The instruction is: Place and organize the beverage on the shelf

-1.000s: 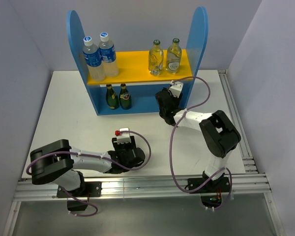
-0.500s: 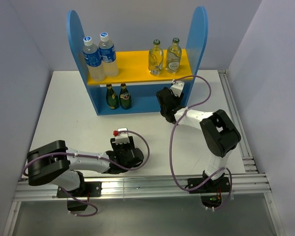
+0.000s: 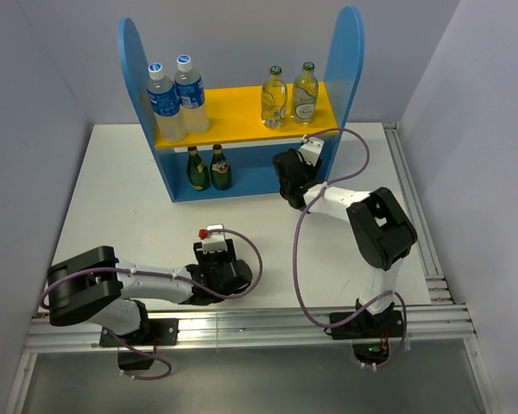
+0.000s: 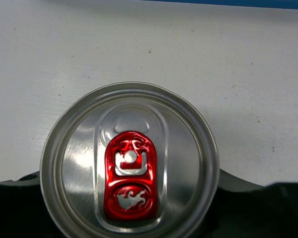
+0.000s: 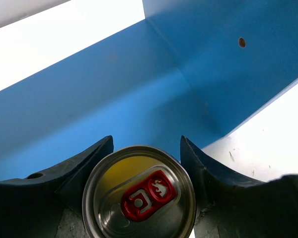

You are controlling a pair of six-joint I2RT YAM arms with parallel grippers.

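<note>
The shelf [image 3: 242, 116] stands at the back. Two clear glass bottles [image 3: 289, 95] of pale yellow liquid stand on its yellow upper board at the right. Two dark green bottles [image 3: 207, 168] stand on the lower level at the left. My right gripper [image 3: 287, 168] is at the right end of the lower level, shut on a silver can [image 5: 139, 196] with a red tab, just in front of the blue inner corner [image 5: 139, 74]. My left gripper [image 3: 217, 259] is low near the table's front, shut on a second can [image 4: 130, 163]. Both cans are hidden in the top view.
Two plastic water bottles [image 3: 177, 95] with blue labels stand at the left of the upper board. Grey walls close in the white table [image 3: 121, 198] on three sides. A metal rail [image 3: 242, 323] runs along the front edge, and the right arm's cable loops beside the shelf's right panel.
My right gripper has moved a little further toward the shelf's lower level with its can. My left arm shifted slightly, then stayed still.
</note>
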